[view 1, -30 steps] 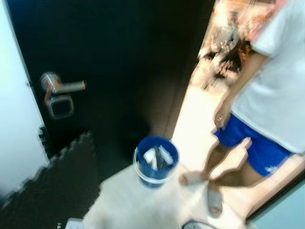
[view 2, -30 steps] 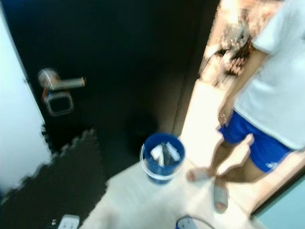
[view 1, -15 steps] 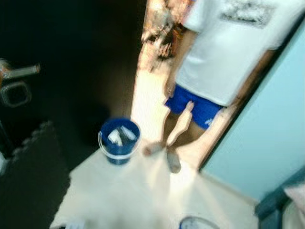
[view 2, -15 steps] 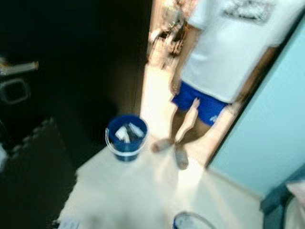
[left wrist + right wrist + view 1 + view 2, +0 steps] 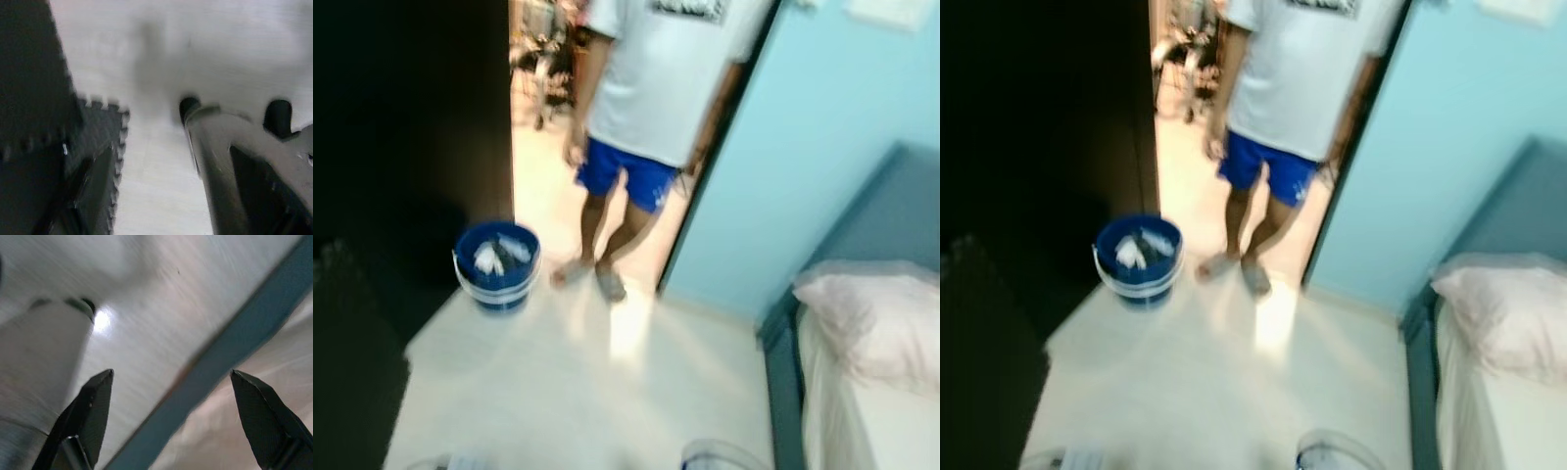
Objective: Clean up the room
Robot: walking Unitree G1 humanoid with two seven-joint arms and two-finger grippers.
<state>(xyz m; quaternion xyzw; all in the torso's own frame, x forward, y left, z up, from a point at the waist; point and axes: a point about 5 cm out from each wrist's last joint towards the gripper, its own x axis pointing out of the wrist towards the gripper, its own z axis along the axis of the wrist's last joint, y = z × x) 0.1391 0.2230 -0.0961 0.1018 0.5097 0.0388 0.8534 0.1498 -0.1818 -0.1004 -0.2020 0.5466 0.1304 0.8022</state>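
Black right gripper [image 5: 171, 416] spread wide, seemingly hanging above pale floor [image 5: 146, 318].

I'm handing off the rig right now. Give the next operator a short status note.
Right claw: open, holding nothing, hanging over the pale floor beside the bed's blue frame.
Left claw: hangs by the dark foam mat; finger state unclear.
Blue bucket stands on the floor by the dark door, with white scraps inside.
A person stands in the doorway just beyond the bucket.
Bed with a pink pillow is to the robot's right.
Done: some trash sits in the bucket.
Left: views are blurred, so look again for remaining litter.
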